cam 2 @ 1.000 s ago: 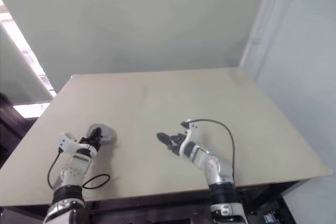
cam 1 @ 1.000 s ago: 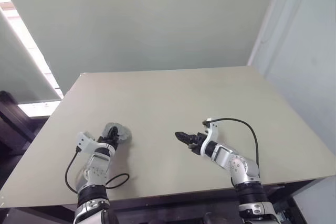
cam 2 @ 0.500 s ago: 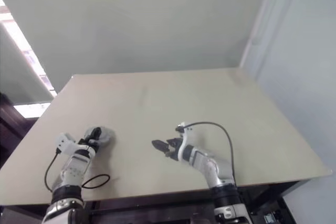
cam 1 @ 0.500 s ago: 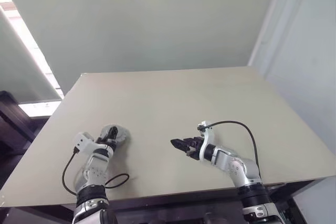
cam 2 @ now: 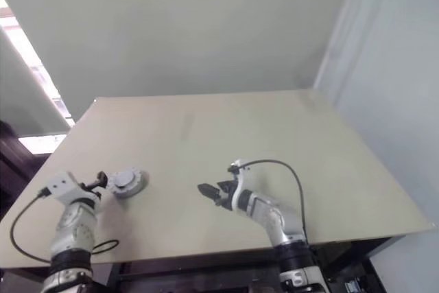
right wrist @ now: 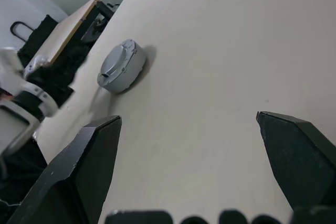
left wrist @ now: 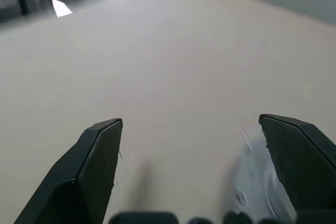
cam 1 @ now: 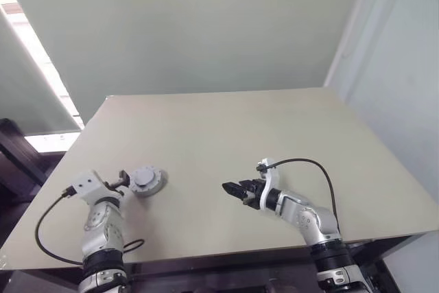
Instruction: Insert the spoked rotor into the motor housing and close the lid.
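A grey round puck point(cam 1: 147, 180) lies on the beige table point(cam 1: 226, 128) at the near left: the lid point(right wrist: 119, 62) sits on top of the motor housing point(right wrist: 127, 76), whose low grey side wall shows below it. The spoked rotor is hidden. My left gripper point(cam 1: 124, 180) is open just left of the puck, apart from it; in the left wrist view the puck point(left wrist: 257, 182) is a blur beside one finger point(left wrist: 296, 156). My right gripper point(cam 1: 229, 188) stands open over the table's middle, pointing left toward the puck, with nothing between its fingers.
A black cable loop point(cam 1: 132, 245) lies on the table by my left arm near the front edge. Dark furniture point(cam 1: 17, 156) stands past the table's left edge. A pale wall point(cam 1: 405, 101) rises to the right.
My left gripper opened, let go of the puck and drew back to the left, rolling as it went. The puck stays on the table. The right gripper has moved a little to the left and toward the front edge.
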Robot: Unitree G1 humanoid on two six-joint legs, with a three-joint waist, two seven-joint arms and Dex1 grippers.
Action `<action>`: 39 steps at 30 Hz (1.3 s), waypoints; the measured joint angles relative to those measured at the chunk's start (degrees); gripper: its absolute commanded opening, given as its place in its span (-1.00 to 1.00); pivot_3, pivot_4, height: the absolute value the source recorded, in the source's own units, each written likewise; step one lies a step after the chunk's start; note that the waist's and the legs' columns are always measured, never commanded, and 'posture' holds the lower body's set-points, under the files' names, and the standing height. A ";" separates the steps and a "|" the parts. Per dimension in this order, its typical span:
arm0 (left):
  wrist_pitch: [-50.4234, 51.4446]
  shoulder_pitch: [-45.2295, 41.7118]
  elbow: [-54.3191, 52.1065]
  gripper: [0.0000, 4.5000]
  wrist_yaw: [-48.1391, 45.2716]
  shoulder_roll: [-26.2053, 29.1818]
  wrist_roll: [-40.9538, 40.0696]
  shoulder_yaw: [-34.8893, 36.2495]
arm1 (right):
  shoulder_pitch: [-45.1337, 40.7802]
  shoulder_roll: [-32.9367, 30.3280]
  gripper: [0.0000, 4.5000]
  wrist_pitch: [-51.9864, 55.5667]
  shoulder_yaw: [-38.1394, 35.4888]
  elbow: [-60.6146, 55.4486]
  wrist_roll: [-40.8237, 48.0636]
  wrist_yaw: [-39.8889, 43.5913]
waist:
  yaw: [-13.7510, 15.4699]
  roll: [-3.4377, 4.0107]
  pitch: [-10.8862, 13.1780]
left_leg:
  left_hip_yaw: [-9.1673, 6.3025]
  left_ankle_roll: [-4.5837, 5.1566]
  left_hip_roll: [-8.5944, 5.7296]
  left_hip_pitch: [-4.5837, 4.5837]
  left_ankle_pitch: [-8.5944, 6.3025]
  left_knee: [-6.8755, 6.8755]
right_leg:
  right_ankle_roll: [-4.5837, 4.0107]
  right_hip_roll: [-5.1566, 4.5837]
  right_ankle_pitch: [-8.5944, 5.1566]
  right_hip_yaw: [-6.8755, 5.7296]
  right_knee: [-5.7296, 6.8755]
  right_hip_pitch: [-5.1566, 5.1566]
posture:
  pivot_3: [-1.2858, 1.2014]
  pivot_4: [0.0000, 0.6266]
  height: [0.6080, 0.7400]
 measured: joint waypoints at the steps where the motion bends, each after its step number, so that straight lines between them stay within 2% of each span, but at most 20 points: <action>1: -0.47 0.60 -1.21 0.98 -2.03 0.49 0.25 -0.97 | 0.00 -0.03 1.00 -0.29 0.06 0.05 -0.18 0.07 | 0.19 0.00 0.00 | 0.01 0.00 0.00 0.00 0.00 0.00 | 0.00 0.00 0.00 0.01 0.00 0.00 | 0.03 -1.00 1.00; 6: 2.38 3.82 -11.94 0.98 -17.80 1.61 -2.00 -7.90 | 0.01 -2.07 1.00 -6.01 1.72 0.17 -2.81 3.03 | 0.67 0.00 0.00 | 0.09 0.01 -0.02 -0.01 0.00 0.02 | 0.01 -0.01 0.00 0.02 -0.03 0.03 | 0.03 -1.00 1.00; 12: 13.39 6.56 -21.96 0.98 -28.25 3.36 -5.79 -14.42 | 3.38 -10.74 1.00 -18.78 5.79 -1.87 -11.50 6.72 | 0.47 0.01 0.01 | 0.09 0.02 0.02 -0.01 0.00 -0.01 | 0.02 0.03 -0.01 0.03 -0.03 0.00 | 0.03 -1.00 1.00; 16: 18.77 7.02 -27.71 0.98 -31.83 3.68 -6.08 -18.88 | 7.70 -13.65 1.00 -24.70 3.76 -6.53 -13.06 6.41 | 0.52 0.01 0.01 | 0.10 0.02 0.04 0.01 0.00 0.02 | 0.02 0.04 -0.01 0.04 -0.03 0.06 | 0.03 -1.00 1.00; 21: 22.72 7.82 -30.75 0.98 -34.51 3.50 -6.71 -22.53 | 12.89 -16.84 1.00 -26.54 -0.18 -11.37 -13.04 5.42 | 0.49 0.01 0.01 | 0.15 0.03 0.04 0.08 0.00 0.05 | 0.02 0.05 -0.02 0.09 -0.02 0.11 | 0.03 -1.00 1.00; 33: 24.02 8.71 -30.48 0.98 -36.60 2.86 -5.54 -25.28 | 16.94 -17.37 1.00 -26.91 -3.05 -13.64 -12.97 3.52 | 0.76 0.01 0.02 | 0.21 0.04 0.07 0.10 0.00 0.09 | 0.00 0.12 -0.03 0.18 -0.01 0.13 | 0.03 -1.00 1.00; 39: 23.27 5.79 -27.36 0.98 -38.02 1.36 -4.25 -27.68 | 18.02 -17.33 1.00 -27.63 -3.99 -14.82 -13.02 2.07 | 0.80 0.01 0.01 | 0.21 0.04 0.07 0.11 0.01 0.12 | 0.00 0.13 -0.03 0.18 0.00 0.15 | 0.03 -1.00 1.00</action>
